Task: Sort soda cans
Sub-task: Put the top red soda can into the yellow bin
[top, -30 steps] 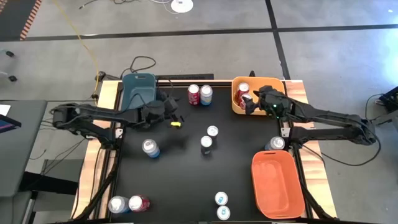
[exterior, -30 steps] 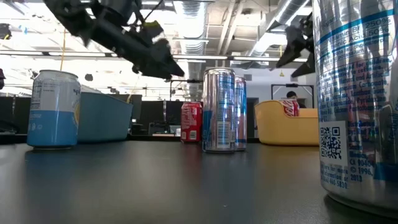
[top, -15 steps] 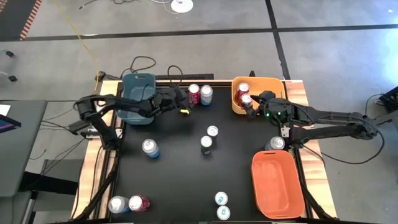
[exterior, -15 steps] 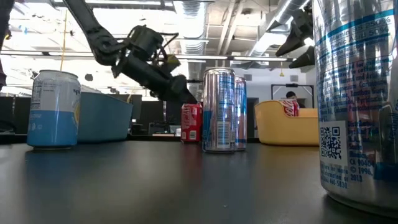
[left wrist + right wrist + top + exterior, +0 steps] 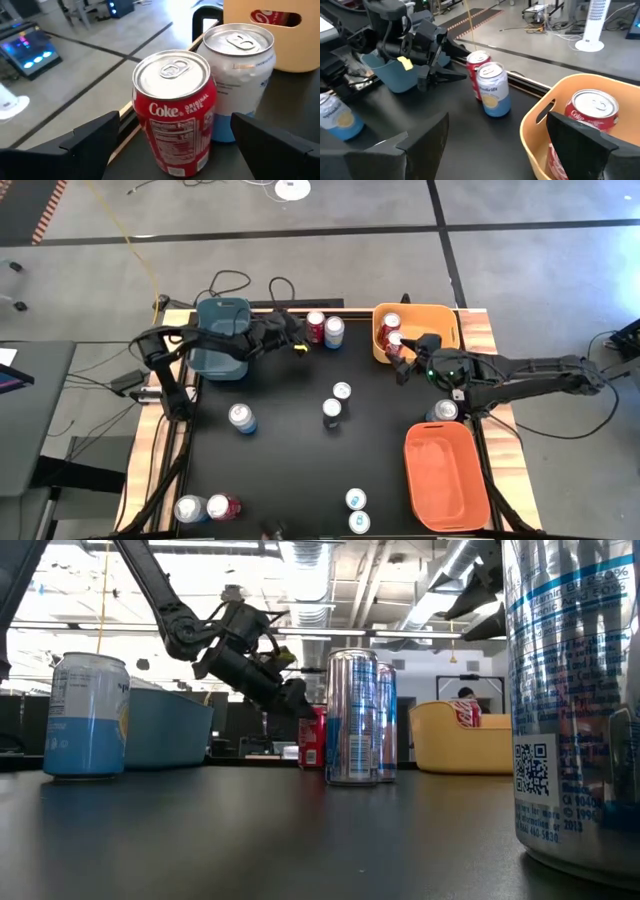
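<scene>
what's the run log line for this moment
left gripper: open, at red can | right gripper: open, beside yellow bin | held: nothing

The red can (image 5: 174, 119) read "Coke ORIGINAL TASTE" in white, with a "Nutrition Facts" panel below it. The pale can (image 5: 239, 80) just beside it showed "Lemon" in orange. A red can (image 5: 584, 127) in the yellow bin (image 5: 538, 131) read "Coca". Other print was too small to read.

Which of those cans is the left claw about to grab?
Probably the red Coke can at the table's far edge: the left gripper is open with that can between its fingers. The blue can stands just beside it.
</scene>
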